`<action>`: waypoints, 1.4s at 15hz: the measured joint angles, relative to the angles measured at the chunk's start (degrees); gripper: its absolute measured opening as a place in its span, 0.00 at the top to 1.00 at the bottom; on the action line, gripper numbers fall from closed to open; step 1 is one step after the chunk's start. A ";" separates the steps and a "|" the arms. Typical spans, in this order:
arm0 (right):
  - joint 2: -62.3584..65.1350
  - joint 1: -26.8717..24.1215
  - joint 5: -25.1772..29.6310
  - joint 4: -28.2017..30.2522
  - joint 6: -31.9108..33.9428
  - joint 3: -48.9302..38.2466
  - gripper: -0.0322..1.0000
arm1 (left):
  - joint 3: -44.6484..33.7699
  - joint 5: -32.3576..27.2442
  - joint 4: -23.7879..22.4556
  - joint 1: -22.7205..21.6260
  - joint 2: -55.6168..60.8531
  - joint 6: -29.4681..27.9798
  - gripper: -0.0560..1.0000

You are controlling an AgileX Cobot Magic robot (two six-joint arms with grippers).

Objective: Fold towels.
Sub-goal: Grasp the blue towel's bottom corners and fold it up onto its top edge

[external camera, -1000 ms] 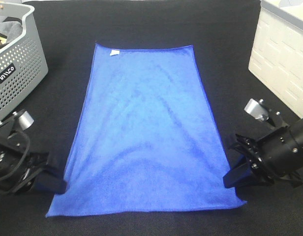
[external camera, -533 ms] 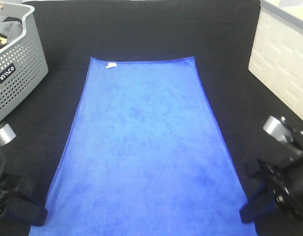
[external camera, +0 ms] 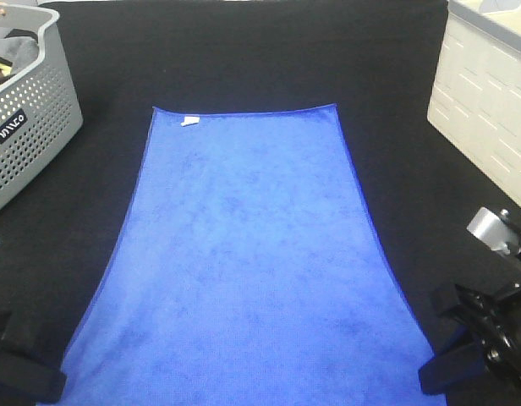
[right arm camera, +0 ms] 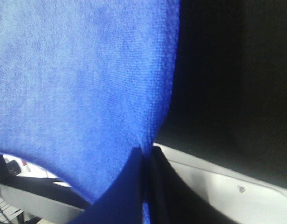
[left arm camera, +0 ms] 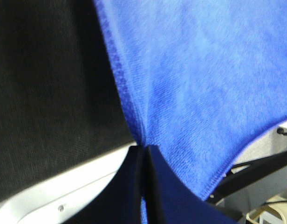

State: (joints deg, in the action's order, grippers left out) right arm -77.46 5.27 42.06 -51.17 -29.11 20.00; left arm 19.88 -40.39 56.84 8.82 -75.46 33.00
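**Towel tensioned flat by both near corners**
The towel [external camera: 252,254] lies lengthwise at the centre of the black mat [external camera: 244,51], with its tag [external camera: 190,121] on the short edge at 12 o'clock. The left gripper [left arm camera: 143,156] at 7 o'clock and the right gripper [right arm camera: 146,156] at 5 o'clock each have their jaws clamped on a near corner, probably to stretch the cloth flat before folding. One second earlier the cloth was creased and its near edge lay on the mat. That edge and both grippers now sit farther toward 6 o'clock.
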 joint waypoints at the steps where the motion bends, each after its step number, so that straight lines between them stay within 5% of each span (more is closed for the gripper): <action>1: -0.06 0.00 -0.23 0.52 0.00 1.32 0.97 | 1.20 0.40 0.00 0.00 -0.06 -0.23 0.95; 4: -0.74 0.00 -0.11 3.90 0.23 10.66 0.97 | 7.10 1.20 -1.38 0.00 -0.92 -0.74 0.95; 17: -39.08 0.00 4.35 9.17 3.61 63.48 0.97 | 55.86 3.04 -13.29 0.00 -36.15 -5.84 0.95; 21: -50.53 -0.06 5.79 15.64 8.14 81.76 0.97 | 71.22 4.47 -17.42 0.00 -44.86 -6.25 0.95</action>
State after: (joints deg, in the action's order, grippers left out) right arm -128.00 5.21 47.84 -35.52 -20.97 101.76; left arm 91.10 -35.92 39.42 8.82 -120.32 26.76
